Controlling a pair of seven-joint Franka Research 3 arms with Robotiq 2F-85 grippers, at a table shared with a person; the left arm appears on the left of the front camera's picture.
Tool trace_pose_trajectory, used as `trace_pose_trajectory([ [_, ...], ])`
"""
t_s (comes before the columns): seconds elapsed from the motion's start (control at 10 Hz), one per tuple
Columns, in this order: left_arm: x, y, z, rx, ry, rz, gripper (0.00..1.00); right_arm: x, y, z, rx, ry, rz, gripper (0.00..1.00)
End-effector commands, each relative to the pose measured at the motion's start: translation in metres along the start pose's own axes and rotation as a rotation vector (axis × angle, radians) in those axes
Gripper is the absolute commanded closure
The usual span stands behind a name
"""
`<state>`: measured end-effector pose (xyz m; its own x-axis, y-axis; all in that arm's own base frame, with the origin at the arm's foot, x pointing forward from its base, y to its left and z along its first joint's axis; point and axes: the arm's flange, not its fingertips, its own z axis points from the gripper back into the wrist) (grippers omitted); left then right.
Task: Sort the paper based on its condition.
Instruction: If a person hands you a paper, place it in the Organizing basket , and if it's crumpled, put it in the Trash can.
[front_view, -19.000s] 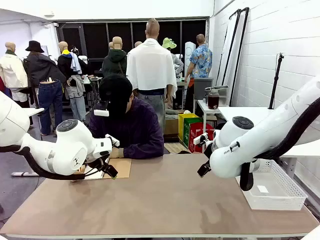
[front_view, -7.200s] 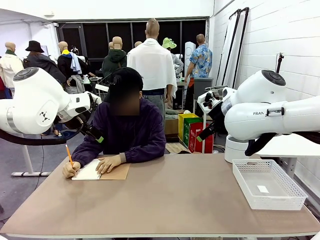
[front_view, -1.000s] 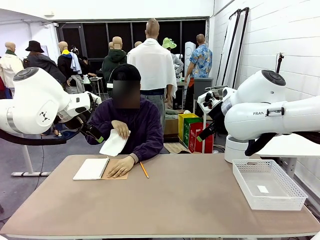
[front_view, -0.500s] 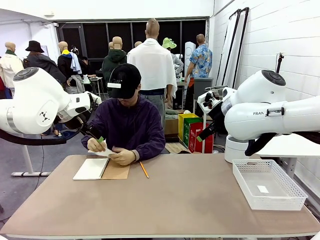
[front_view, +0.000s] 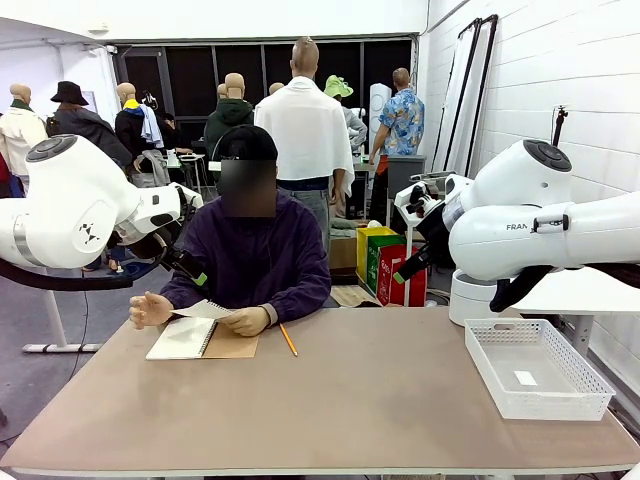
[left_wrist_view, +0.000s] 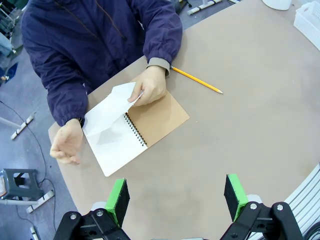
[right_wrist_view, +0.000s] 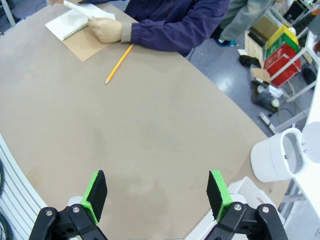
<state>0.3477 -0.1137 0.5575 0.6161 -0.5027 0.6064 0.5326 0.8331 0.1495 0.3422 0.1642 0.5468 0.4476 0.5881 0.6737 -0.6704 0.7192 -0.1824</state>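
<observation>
A loose white sheet of paper (left_wrist_view: 109, 107) with a crease is held by one of the person's hands (left_wrist_view: 150, 85) just above the open spiral notebook (left_wrist_view: 120, 150). The same paper (front_view: 203, 309) and notebook (front_view: 184, 338) lie at the far left of the table, and the paper (right_wrist_view: 80, 9) is also at the top left of the right wrist view. The person's other hand (front_view: 150, 308) hovers open beside it. My left gripper (left_wrist_view: 176, 200) hangs high above the table, open and holding nothing; the front view has it (front_view: 192, 268) raised near the person's shoulder. My right gripper (right_wrist_view: 156, 195) is open too, raised (front_view: 408, 268) at the right.
A yellow pencil (front_view: 288, 340) lies on the table right of the notebook's brown cover (left_wrist_view: 160, 115). A white mesh basket (front_view: 580, 385) with a small white slip (front_view: 524, 378) stands at the right edge. The brown tabletop (front_view: 350, 400) spreads between them.
The person lowered the sheet from chest height to just over the notebook; one hand let go and moved left. Both arms rose, then stayed still.
</observation>
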Motion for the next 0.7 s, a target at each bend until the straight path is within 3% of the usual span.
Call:
trace_pose_trajectory([
  [0.0,0.002,0.0009,-0.0008,-0.001,-0.004,0.0,0.0,-0.0003,-0.0006,-0.0002,0.003,-0.001,-0.002,0.0],
  [0.6,0.002,0.0009,-0.0008,-0.001,-0.004,0.0,0.0,-0.0003,-0.0006,-0.0002,0.003,-0.001,-0.002,0.0],
])
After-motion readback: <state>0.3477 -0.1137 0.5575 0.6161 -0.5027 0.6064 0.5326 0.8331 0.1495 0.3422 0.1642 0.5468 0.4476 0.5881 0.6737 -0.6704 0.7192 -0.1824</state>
